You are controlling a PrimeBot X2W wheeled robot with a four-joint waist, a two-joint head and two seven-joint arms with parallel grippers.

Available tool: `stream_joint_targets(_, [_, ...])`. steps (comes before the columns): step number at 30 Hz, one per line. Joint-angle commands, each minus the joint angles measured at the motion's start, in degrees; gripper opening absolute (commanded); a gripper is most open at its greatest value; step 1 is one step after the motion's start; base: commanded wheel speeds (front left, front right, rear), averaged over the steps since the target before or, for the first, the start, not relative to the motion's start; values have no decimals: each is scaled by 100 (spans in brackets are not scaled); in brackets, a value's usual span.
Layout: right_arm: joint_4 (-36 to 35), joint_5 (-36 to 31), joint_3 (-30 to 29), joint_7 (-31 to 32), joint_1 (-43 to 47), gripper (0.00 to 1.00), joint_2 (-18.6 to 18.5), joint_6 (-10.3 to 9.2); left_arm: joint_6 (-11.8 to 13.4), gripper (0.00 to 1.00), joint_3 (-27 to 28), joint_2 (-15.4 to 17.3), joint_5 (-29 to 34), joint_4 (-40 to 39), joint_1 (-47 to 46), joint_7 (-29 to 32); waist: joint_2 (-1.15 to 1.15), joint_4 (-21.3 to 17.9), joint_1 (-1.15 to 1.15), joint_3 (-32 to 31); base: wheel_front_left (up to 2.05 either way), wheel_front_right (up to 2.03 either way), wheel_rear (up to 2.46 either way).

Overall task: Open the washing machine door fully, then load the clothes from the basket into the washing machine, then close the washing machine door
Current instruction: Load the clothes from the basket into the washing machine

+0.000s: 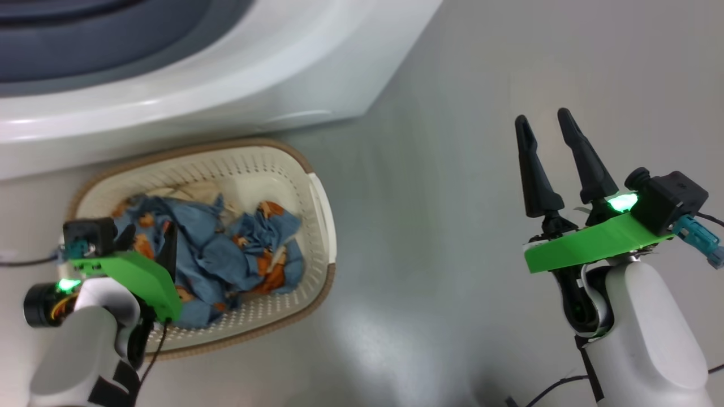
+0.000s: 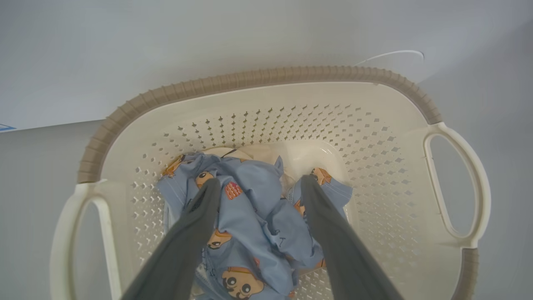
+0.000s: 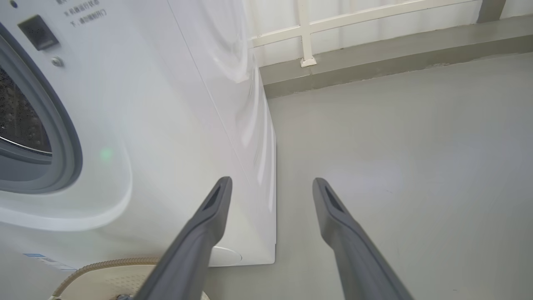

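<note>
My left claw (image 1: 148, 246) hangs over the left side of the basket (image 1: 325, 226). Its two fingers are spread wide and point down into the clothes (image 1: 226, 249). It holds nothing yet. In the left wrist view, one finger is on each side of a blue bump of cloth. I cannot tell if the tips touch it. I think the fingers are so wide so that a big bunch fits between them when they squeeze.

The clothes lie in a crumpled heap on the bottom of the basket. They are blue with little orange figures. I think the loading has not begun.

The basket stands on the floor (image 1: 441, 226), just in front of the washing machine (image 1: 226, 73). That is a good spot, because the way from basket to machine is short. In the right wrist view I see the grey rubber ring (image 3: 70, 146) and the dark drum (image 3: 21, 116) with nothing over them. So I think the door is open.

My right claw (image 1: 544, 118) is far to the right, well away from the basket, over bare floor. Its fingers are wide too and hold nothing. I think it is kept there so it is out of the way.
</note>
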Motion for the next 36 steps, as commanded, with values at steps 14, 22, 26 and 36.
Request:
stream_joint_targets(14, [-258,22,276,-27,-253,100,197,12,-14,100,-405,538,-367,1468,-939,546,0,-691,0,1154,0,0,0])
stream_joint_targets(22, [-319,123,352,-27,-348,100,219,12,-12,100,-524,630,-383,1979,-1327,641,0,-836,0,1429,0,0,0])
stream_joint_targets(26, [-333,204,399,-27,-383,100,221,12,66,100,-585,661,-355,2161,-1479,816,0,-879,0,1544,0,0,0])
stream_joint_targets(36, [-373,300,503,-27,-455,100,222,12,162,100,-850,670,-197,2316,-1687,937,0,-1000,0,1719,0,0,0])
